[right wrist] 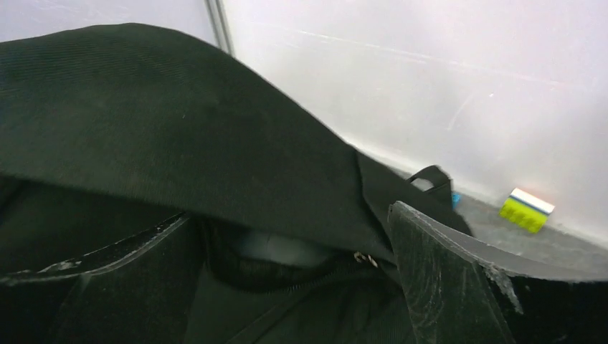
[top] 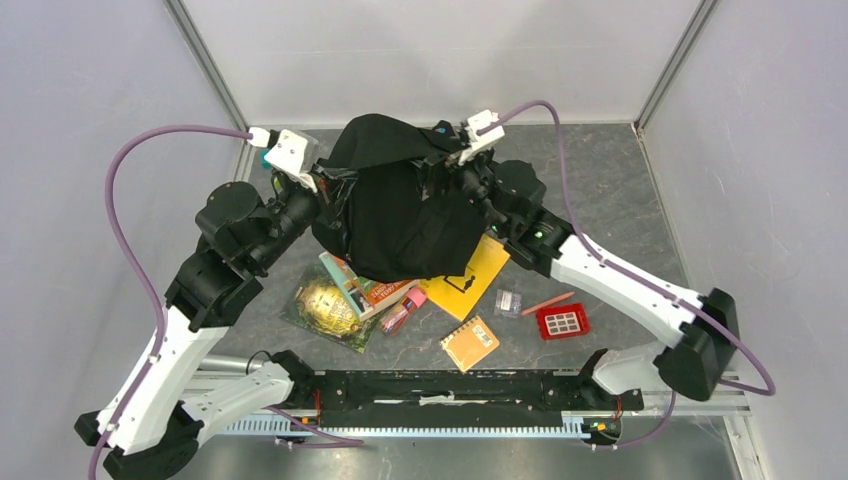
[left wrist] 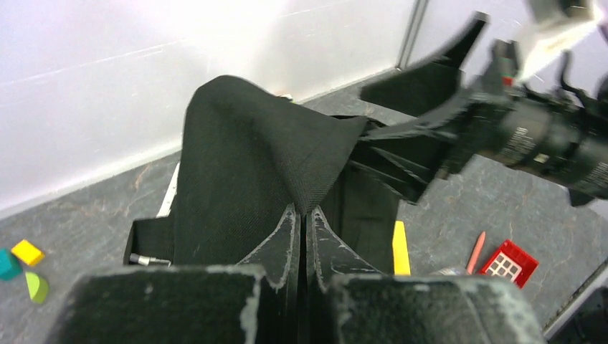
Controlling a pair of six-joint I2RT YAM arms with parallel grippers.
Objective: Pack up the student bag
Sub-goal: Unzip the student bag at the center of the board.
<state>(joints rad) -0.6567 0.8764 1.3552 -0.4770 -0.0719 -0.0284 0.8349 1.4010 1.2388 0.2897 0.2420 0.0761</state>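
Note:
The student bag [top: 400, 205] is a big black fabric backpack heaped at the middle back of the table. My left gripper [top: 330, 188] is at its left side. In the left wrist view the left gripper [left wrist: 307, 213] is shut on a peak of the bag's cloth [left wrist: 251, 158], pulling it up. My right gripper [top: 452, 165] is at the bag's upper right. In the right wrist view the right gripper [right wrist: 290, 215] stands wide open, its fingers [right wrist: 444, 279] either side of a fold of the bag [right wrist: 143, 122] above a zip [right wrist: 358, 258].
In front of the bag lie a green book [top: 325, 305], a second book [top: 362, 288], a yellow notebook [top: 472, 275], a small orange notepad [top: 470, 343], a red calculator [top: 561, 321] and a pencil [top: 548, 303]. Coloured blocks [left wrist: 27, 252] sit by the back wall.

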